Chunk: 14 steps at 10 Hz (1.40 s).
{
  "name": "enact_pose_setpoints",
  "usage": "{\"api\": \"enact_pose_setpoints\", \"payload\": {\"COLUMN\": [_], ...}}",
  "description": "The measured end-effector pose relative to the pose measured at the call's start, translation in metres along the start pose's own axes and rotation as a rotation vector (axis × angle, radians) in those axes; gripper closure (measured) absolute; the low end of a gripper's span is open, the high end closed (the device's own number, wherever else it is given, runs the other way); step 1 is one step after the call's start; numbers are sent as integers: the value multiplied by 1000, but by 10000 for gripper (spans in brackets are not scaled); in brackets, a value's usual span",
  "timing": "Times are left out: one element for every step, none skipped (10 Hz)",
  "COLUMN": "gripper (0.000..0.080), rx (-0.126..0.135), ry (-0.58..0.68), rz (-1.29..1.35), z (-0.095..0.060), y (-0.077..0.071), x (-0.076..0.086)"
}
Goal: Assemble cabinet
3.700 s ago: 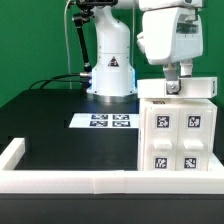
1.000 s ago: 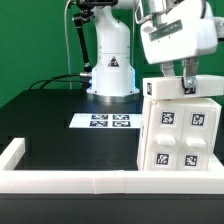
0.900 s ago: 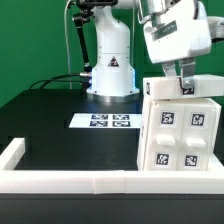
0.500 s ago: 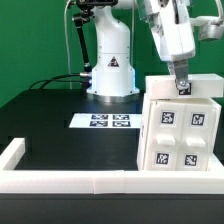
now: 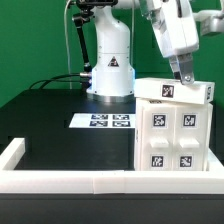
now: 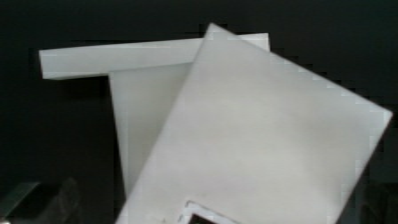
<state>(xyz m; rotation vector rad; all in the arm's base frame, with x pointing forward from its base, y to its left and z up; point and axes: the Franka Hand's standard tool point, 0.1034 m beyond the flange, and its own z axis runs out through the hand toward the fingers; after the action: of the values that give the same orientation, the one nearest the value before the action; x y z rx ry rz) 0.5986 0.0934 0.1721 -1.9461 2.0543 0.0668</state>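
- The cabinet [image 5: 172, 130] stands upright at the exterior view's right, at the near side of the black table [image 5: 60, 135], its base just behind the low white rim [image 5: 60, 178] that edges the near side.
- Its near face carries four black-and-white square tags in two rows.
- A flat top panel [image 5: 172, 91] lies across the cabinet's upper end. It overhangs a little toward the exterior view's right and bears one tag on its near edge.
- In the wrist view the cabinet [image 6: 214, 130] shows as pale angled panels against the dark table; a narrow white bar crosses behind them. Detail there is soft and blurred.
- My gripper [image 5: 183, 76] hangs directly above the top panel, toward its right half, fingertips at or just over the panel's surface.
- My fingers are parted, but I cannot tell whether they touch the panel; neither view resolves it.
- The marker board [image 5: 100, 122] lies flat on the table, left of the cabinet with its right end reaching behind the cabinet's left edge, in front of my arm's base [image 5: 110, 70].
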Motion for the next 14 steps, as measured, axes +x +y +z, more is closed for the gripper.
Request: {"api": "enact_pose_setpoints", "payload": {"gripper": [1,2,2,2,2,2,2,2,2,2,2,2,2,2], "rx": [10,19,22,19,19,-14,-54,-90,-129,-175,-156,-156,-157,-157], "ry": [-9,-17,-18,-17,-17,-9,-6,-11,-17,-22,-20,-24,-29,-36], "rz": [-13,-13,-25,-52,-54,-214,-417,-612,-731,-862,-926,-995,-1064,-1149], "z": [-6,-11,-12,-11,-10,-8,-9,-11,-10,-9,-9,-8,-8,-8], "y": [-3,-5,-7,-5,-5,-3,-5,-8,-7,-6,-9,-9,-9,-9], "x": [-2,-4,-5,-5,-5,-5,-9,-12,-15,-18,-16,-15,-15,-15]}}
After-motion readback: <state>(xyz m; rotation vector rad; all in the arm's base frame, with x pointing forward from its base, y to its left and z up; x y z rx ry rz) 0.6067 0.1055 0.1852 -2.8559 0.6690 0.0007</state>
